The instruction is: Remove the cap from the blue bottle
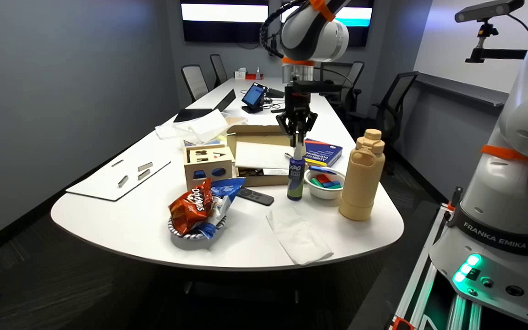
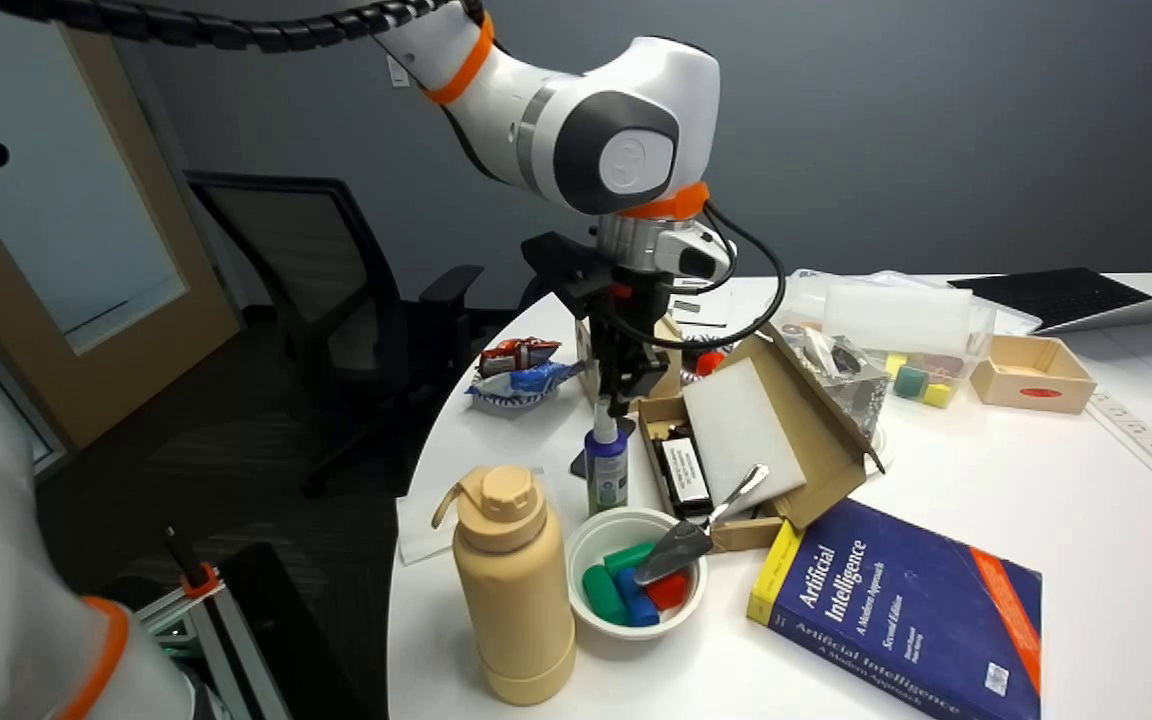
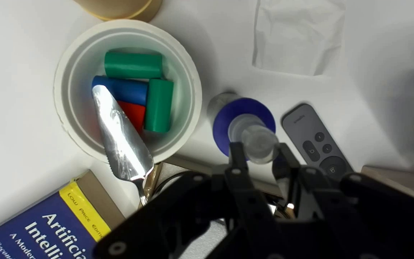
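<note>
The blue bottle [image 1: 296,179] stands upright on the table, dark blue-purple with a greenish lower label; it also shows in an exterior view [image 2: 607,476]. In the wrist view its purple shoulder [image 3: 222,126] rings a tall, translucent whitish cap [image 3: 261,141]. The cap shows as a pale column above the bottle in both exterior views [image 1: 298,150] [image 2: 604,422]. My gripper [image 3: 260,149] comes from above with one finger on each side of the cap's upper end, both seeming to touch it. I cannot tell whether a gap lies between cap and bottle.
A white bowl [image 1: 324,193] with coloured blocks and a cake server stands close beside the bottle. A tan bottle [image 1: 363,179], an open cardboard box [image 2: 826,450], a remote [image 1: 255,196], a napkin [image 1: 299,236], a blue book [image 2: 911,610] and a snack basket [image 1: 196,234] surround it.
</note>
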You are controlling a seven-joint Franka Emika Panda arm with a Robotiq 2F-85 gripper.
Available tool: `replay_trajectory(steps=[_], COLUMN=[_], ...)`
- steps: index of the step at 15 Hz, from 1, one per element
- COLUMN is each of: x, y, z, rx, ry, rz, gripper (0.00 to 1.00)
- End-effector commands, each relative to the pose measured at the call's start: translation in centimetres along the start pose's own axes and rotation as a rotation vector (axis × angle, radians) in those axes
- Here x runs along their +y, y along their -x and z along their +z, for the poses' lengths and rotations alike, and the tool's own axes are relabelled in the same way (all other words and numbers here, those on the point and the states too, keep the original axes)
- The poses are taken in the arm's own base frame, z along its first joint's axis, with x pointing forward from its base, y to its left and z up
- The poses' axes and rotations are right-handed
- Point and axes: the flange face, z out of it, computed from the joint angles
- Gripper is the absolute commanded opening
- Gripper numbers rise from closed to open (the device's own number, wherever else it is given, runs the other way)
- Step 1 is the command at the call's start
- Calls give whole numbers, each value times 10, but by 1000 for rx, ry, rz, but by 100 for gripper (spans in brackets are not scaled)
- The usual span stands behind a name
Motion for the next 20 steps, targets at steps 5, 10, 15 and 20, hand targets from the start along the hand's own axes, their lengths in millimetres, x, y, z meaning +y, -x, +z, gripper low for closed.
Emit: replay_trajectory(steps=[5, 10, 15, 20], x=[-5, -11, -14, -37], y=[6, 11, 18, 3], z=[-26, -44, -70, -48], rx=[55, 90, 170, 187], ry=[50, 55, 70, 72], rz=[-12, -32, -36, -72], gripper=[6, 6, 6, 6])
